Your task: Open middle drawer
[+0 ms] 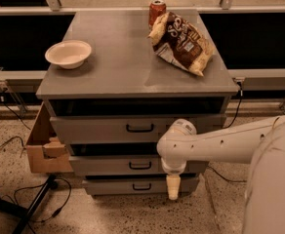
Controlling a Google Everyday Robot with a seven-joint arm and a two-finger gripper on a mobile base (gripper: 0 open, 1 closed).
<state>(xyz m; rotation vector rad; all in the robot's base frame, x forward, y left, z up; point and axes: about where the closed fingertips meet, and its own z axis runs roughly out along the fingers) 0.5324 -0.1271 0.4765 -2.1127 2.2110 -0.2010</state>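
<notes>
The grey cabinet has three drawers. The middle drawer has a wide flat front with a small black loop handle and stands slightly out from the cabinet, like the top drawer and the lowest drawer. My white arm comes in from the right. Its wrist is in front of the right part of the middle drawer. My gripper hangs down from it, pointing at the floor, in front of the lowest drawer's right end, right of and below the middle handle.
On the cabinet top are a white bowl, a chip bag and a red can. A cardboard box is at the cabinet's left side. Cables and a black stand leg lie on the speckled floor.
</notes>
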